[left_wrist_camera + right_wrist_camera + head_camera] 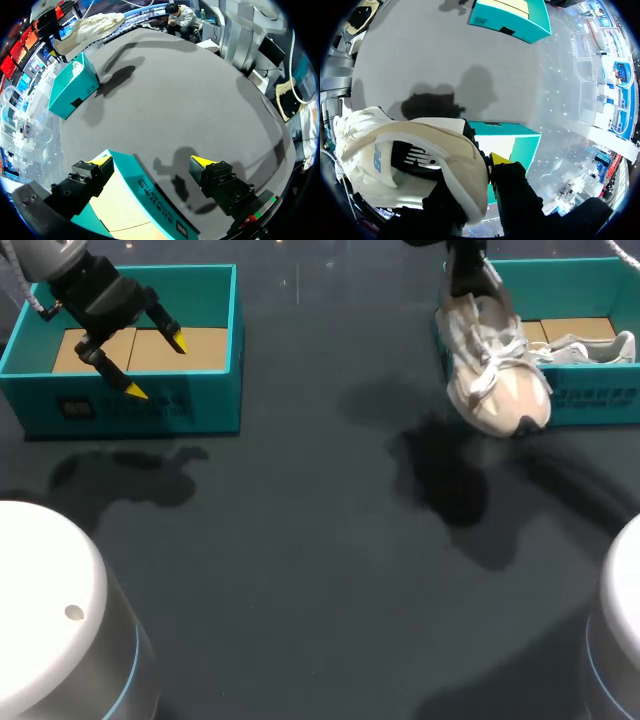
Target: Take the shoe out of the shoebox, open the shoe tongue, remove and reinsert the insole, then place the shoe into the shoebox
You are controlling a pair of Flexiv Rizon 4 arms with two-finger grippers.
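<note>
The right pincer point(481, 167) is clamped on the heel collar of the pale shoe point(495, 370), held above the front wall of the shoebox point(598, 400), toe past it. Well left of that shoebox, the left pincer point(157, 367) gapes wide, holding nothing, over a second shoebox point(150, 405)

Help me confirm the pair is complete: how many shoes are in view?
2. The held shoe hangs from the right hand, at the right shoebox's near corner. The second shoe lies inside that box. The left shoebox shows only its cardboard floor; none seems hidden.
</note>
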